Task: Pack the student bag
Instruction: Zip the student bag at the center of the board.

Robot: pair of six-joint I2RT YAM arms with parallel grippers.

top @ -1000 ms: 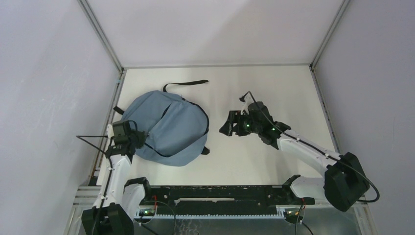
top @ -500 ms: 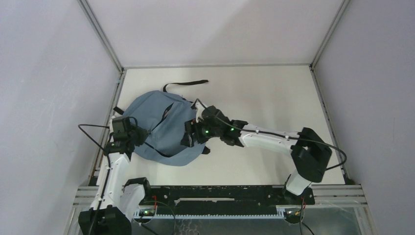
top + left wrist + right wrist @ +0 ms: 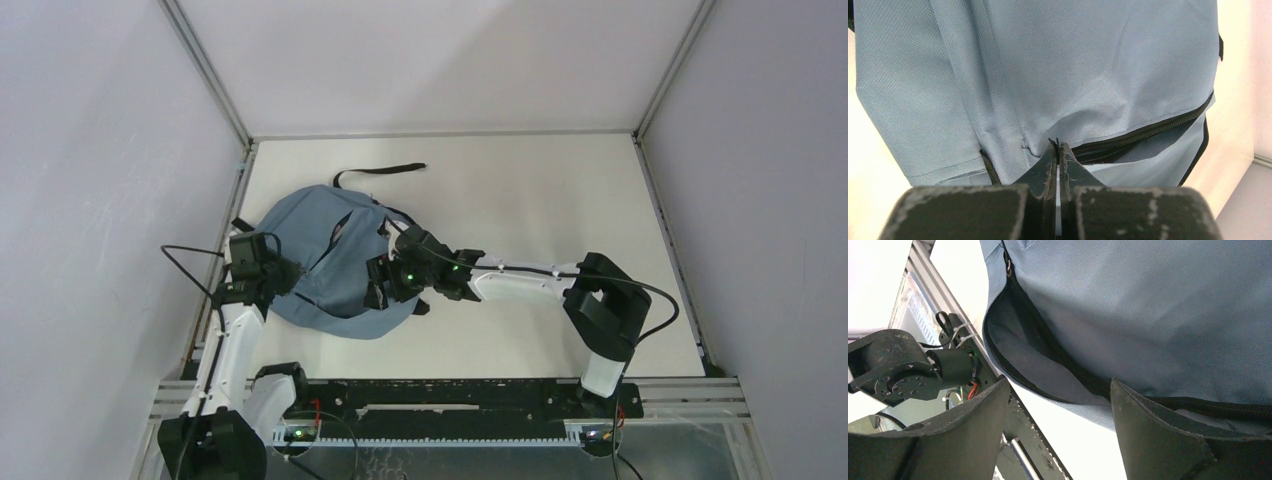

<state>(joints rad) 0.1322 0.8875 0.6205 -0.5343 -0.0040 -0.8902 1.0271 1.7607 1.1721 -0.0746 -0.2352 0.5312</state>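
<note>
The slate-blue student bag (image 3: 330, 250) lies flat on the left half of the white table. My left gripper (image 3: 292, 277) is at its near-left edge. In the left wrist view the jaws are shut (image 3: 1056, 146) at the end of the black zipper (image 3: 1143, 132), with the bag's fabric (image 3: 1073, 65) puckered toward the tips and a thin dark bit poking out between them. My right gripper (image 3: 376, 285) is over the bag's near-right side and open (image 3: 1059, 385). The gaping zip pocket (image 3: 1023, 340) and the bag's lower edge (image 3: 1148, 300) lie just beyond its fingers. Nothing is between them.
A black strap (image 3: 380, 172) trails from the bag toward the back of the table. Grey walls close in on both sides. The black rail (image 3: 450, 395) runs along the near edge, and the left arm's motor housing (image 3: 898, 370) shows past the bag.
The right arm swung left from the middle of the table to the bag's near-right side, staying open. The left gripper opened briefly at the bag's edge and shut again.
</note>
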